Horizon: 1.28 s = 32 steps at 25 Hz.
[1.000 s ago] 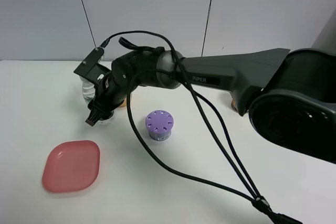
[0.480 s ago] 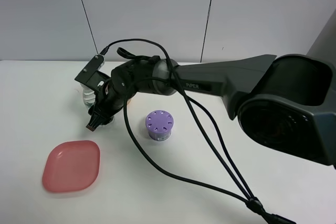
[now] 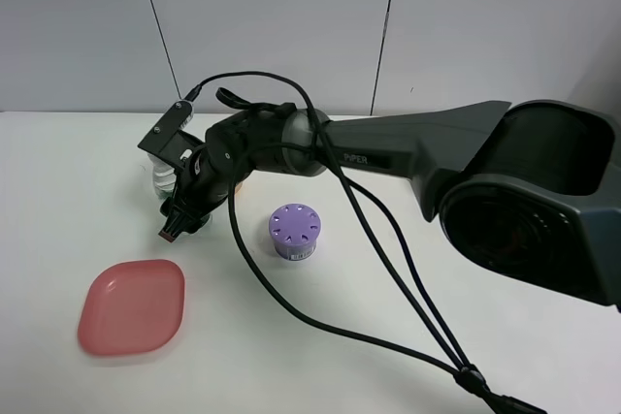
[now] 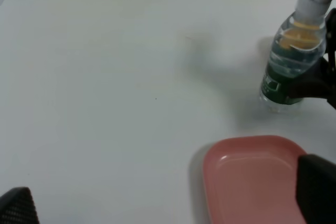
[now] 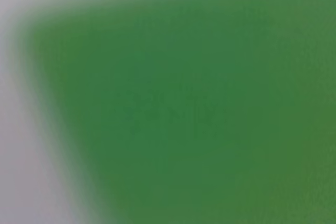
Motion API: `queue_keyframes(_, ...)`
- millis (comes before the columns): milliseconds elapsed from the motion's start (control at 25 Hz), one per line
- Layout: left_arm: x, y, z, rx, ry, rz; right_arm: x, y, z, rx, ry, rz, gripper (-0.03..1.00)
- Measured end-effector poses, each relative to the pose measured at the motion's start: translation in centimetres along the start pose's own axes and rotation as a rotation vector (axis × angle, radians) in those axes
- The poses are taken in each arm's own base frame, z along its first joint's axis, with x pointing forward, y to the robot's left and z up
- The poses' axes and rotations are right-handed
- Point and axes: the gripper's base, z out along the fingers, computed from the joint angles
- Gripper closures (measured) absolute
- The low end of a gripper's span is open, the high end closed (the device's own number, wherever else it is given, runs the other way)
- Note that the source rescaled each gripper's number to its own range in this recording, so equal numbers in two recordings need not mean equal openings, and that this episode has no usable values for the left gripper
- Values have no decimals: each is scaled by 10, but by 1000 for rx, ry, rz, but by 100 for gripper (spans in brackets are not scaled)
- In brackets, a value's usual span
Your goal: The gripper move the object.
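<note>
R gripper [image 3: 180, 212] sits at left-centre of the high view, jaws closed round the lower part of the water bottle [image 3: 155, 181], pinching it at the green label [image 5: 184, 108]; one black finger [image 4: 315, 85] presses its side. Bottle base on white table [image 3: 408, 336], leaning slightly, above the pink plate [image 3: 131, 305] in frame & left of purple container [image 3: 294, 231], apart from both. R wrist view: just blurred green. L gripper [image 4: 167, 198] spread wide, near the plate
</note>
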Motion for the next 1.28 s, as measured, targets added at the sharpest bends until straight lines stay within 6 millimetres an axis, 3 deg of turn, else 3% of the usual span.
queue_keyframes(40, 0, 0, 0, 0, 0, 0, -2, -1, -2, 4, -10, 0, 37)
queue_keyframes(80, 0, 0, 0, 0, 0, 0, -4, -1, -5, 6, -18, 0, 20)
queue_keyframes(160, 0, 0, 0, 0, 0, 0, -8, -2, -8, 9, -28, 1, 6)
queue_keyframes(240, 0, 0, 0, 0, 0, 0, -7, -2, -9, 7, -24, 4, 0)
queue_keyframes(400, 0, 0, 0, 0, 0, 0, -6, -1, -11, -9, 11, 9, -3)
queue_keyframes(520, 0, 0, 0, 0, 0, 0, -9, 0, -26, -36, 54, 15, -3)
queue_keyframes(600, 0, 0, 0, 0, 0, 0, -15, 1, -45, -60, 80, 23, -3)
queue_keyframes(960, 0, 0, 0, 0, 0, 0, -46, 10, -169, -212, 131, 118, -3)
queue_keyframes(1120, 0, 0, 0, 0, 0, 0, -41, 13, -201, -237, 234, 127, -3)
queue_keyframes(1280, 0, 0, 0, 0, 0, 0, -33, -3, -220, -180, 275, 173, -3)
